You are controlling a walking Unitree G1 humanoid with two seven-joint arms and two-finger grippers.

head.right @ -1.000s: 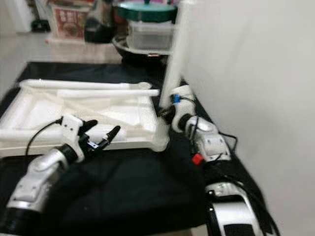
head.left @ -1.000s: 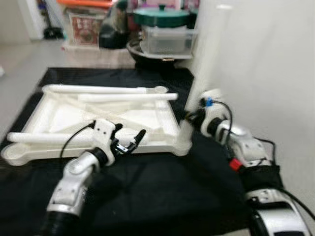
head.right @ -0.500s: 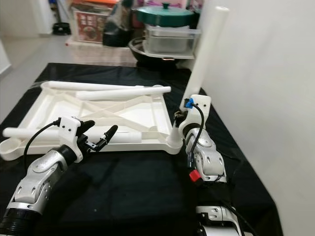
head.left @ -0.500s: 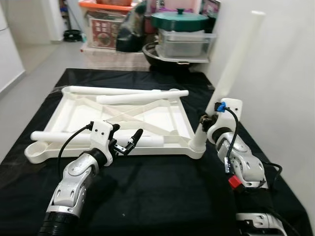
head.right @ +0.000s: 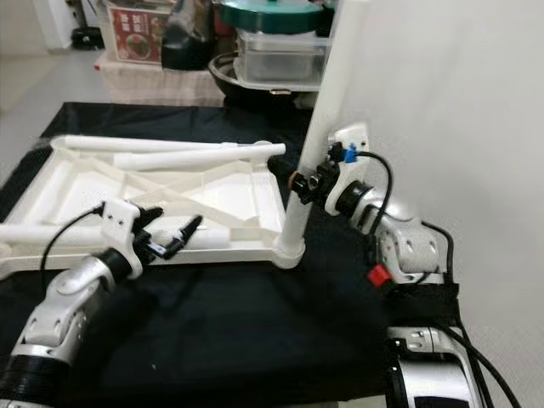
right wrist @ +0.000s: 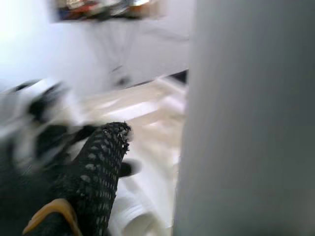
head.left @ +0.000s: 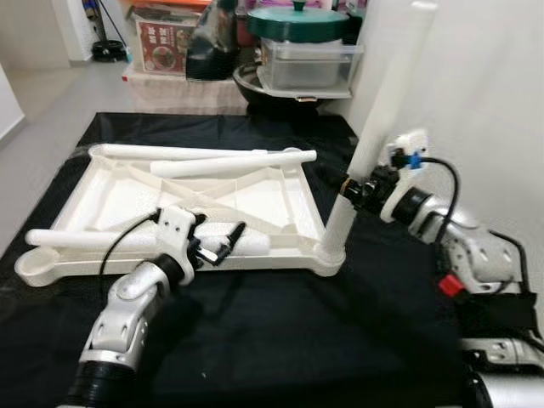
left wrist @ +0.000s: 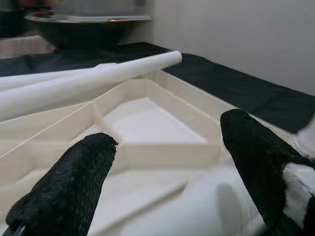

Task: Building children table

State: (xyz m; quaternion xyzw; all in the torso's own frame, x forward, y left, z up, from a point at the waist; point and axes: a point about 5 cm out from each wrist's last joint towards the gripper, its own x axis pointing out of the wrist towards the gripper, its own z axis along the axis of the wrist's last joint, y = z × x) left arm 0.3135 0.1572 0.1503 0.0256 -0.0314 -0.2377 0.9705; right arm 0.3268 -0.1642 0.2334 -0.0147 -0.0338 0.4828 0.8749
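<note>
Right gripper (head.left: 355,189) open around corner leg (head.left: 378,127)

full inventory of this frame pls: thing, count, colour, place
tabletop: 1, white, lying underside-up on the black cloth.
standing leg: 1, white, tilted, foot in the tabletop's near right corner socket.
loose legs: 3, white; two lying along the tabletop's far edge, one across its near left edge.
black cloth: 1, covers the work surface.
green-lidded pot: 1, on a clear box at the back.
dark bowl: 1, under the clear box.
left gripper: 1, black fingers, open, over the tabletop's near edge.
right gripper: 1, black fingers, open around the standing leg, low on its shaft.
</note>
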